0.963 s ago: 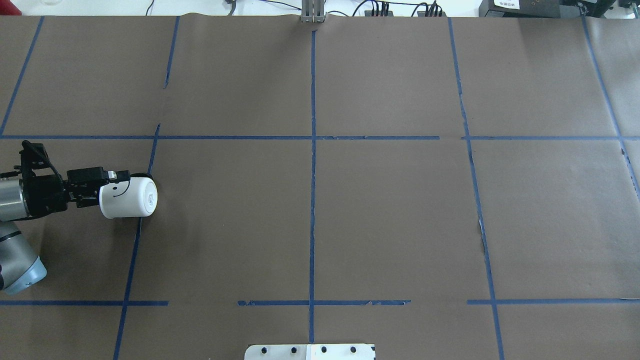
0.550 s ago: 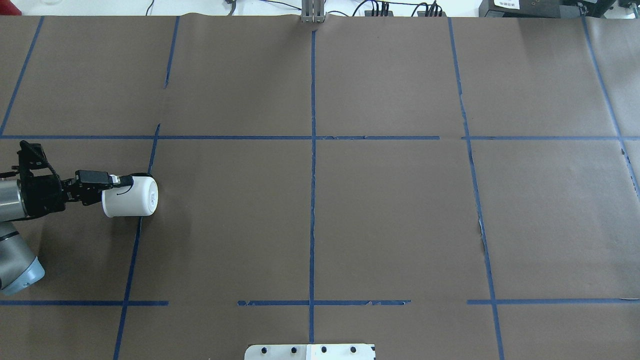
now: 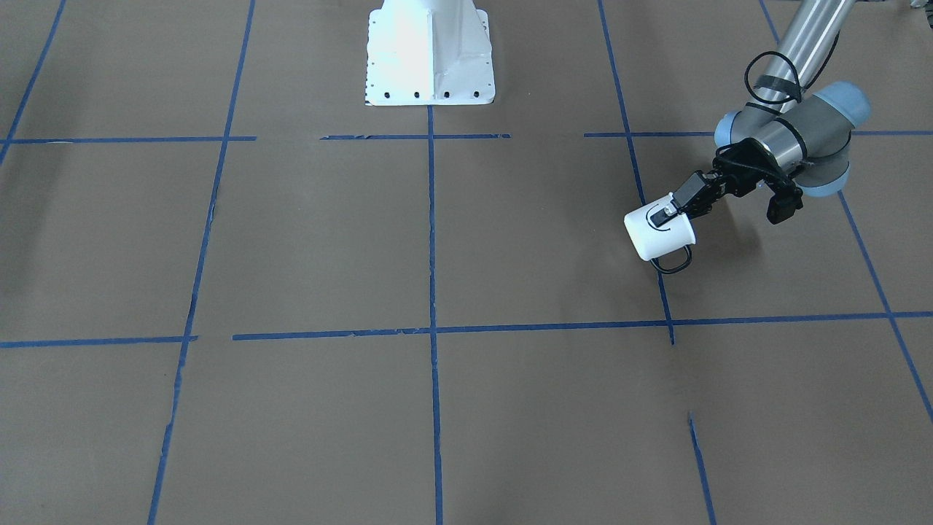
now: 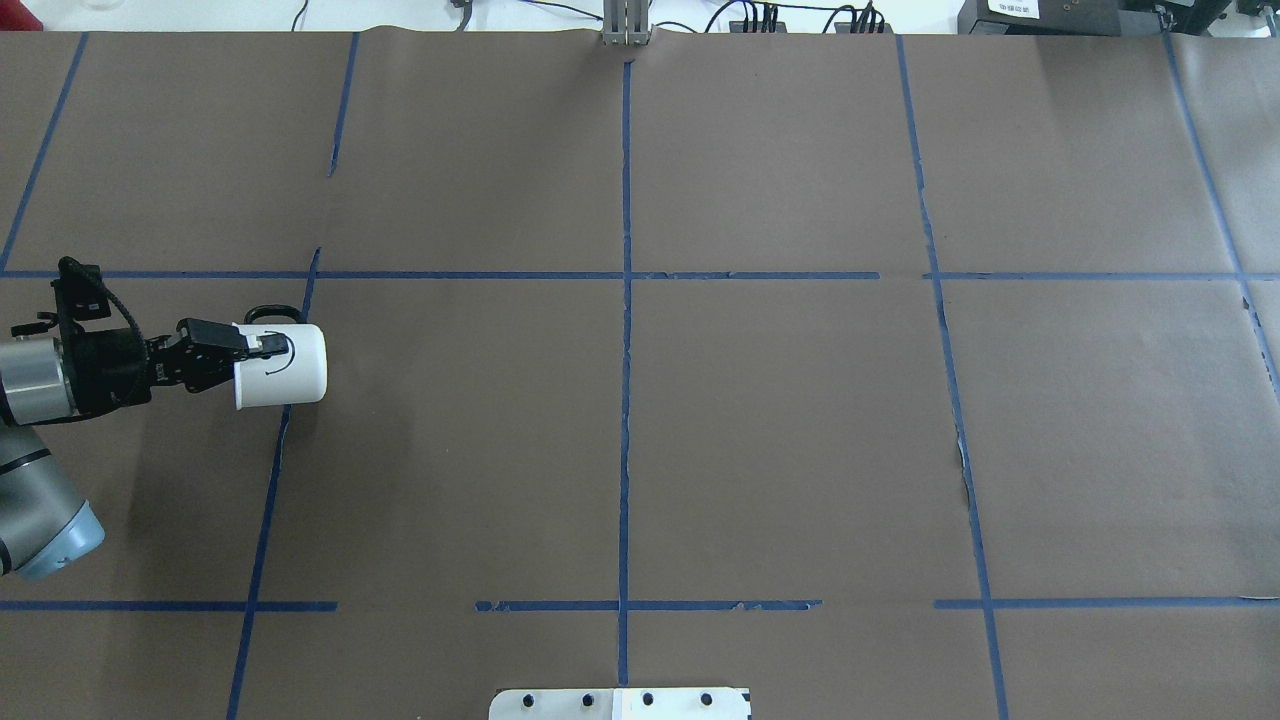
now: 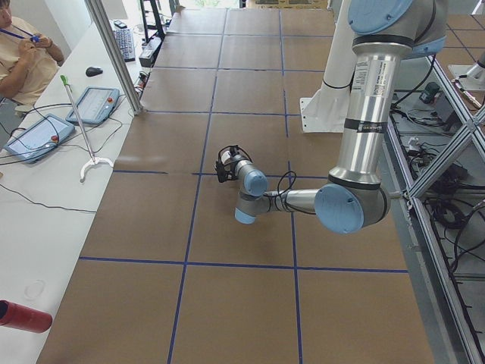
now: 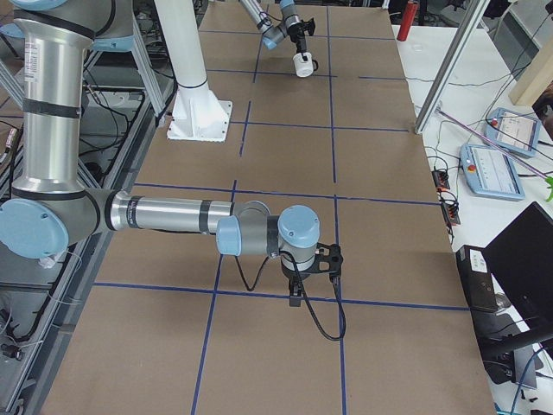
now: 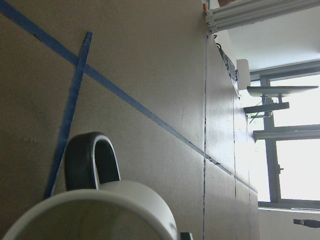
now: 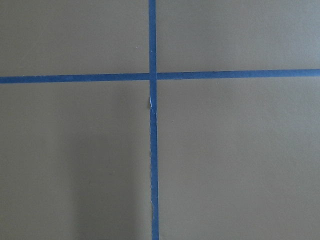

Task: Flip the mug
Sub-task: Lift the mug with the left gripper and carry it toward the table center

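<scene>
The white mug point(image 4: 290, 368) with its black smiley face is held on its side at the table's left, mouth toward the arm. Its black loop handle point(image 4: 272, 313) points to the far side. My left gripper point(image 4: 262, 344) is shut on the mug's rim, one finger over the outer wall. The mug also shows in the front-facing view point(image 3: 658, 235), the left wrist view point(image 7: 100, 210) and far off in the exterior right view point(image 6: 303, 64). I cannot tell whether it touches the paper. My right gripper point(image 6: 295, 294) points down at the paper; I cannot tell if it is open or shut.
Brown paper with a blue tape grid point(image 4: 625, 300) covers the table. The robot's white base plate point(image 3: 430, 51) stands at the near middle edge. In the exterior left view an operator point(image 5: 23, 53), tablets point(image 5: 34, 138) and a red cylinder point(image 5: 23, 317) are on the side bench.
The left wrist has rolled and the mug turned with it: its base no longer faces the camera, the handle now shows on the far side. The mug moved slightly farther and right.
</scene>
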Tool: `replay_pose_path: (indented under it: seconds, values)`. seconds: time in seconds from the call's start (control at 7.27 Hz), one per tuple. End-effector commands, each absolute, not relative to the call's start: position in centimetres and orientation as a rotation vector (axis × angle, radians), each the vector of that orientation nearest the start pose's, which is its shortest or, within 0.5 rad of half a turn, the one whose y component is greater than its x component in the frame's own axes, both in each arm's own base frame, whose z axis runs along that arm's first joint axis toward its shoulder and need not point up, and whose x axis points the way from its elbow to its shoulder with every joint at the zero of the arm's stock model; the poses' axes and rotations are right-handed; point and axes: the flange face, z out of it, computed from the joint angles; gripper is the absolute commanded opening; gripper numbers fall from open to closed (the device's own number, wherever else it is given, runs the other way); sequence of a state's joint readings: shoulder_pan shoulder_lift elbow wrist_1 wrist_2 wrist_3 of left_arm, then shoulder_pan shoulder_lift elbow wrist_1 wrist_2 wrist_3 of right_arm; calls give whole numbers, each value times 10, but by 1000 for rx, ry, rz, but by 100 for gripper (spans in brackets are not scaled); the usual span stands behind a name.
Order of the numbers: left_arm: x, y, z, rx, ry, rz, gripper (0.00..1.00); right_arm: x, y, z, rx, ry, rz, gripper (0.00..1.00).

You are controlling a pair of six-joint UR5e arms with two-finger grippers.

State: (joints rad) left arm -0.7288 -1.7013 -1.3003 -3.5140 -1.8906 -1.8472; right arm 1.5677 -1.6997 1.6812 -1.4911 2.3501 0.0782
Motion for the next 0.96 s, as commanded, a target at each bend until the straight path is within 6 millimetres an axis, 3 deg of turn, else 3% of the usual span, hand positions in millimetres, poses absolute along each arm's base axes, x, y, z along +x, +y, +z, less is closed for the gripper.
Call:
replay_pose_path:
  seconds: [0.0,0.14,0.41,0.55,0.69,0.83]
  values:
    - [329,-433,433,126,1633,-524,0,62,-442,655,28,-781,47,100]
    - [344,-449,393,143,1527,-608,0,62,-442,655,27,-781,48,100]
    - [416,-501,289,99,1293,-667,0,62,-442,655,28,-781,47,100]
    - [433,-512,259,101,1215,-654,0,62,-442,655,28,-781,47,100]
    - [468,-495,250,55,1155,-624,0,62,-442,655,27,-781,48,100]
    - [491,-496,227,56,1094,-568,0,62,-442,655,27,-781,48,100]
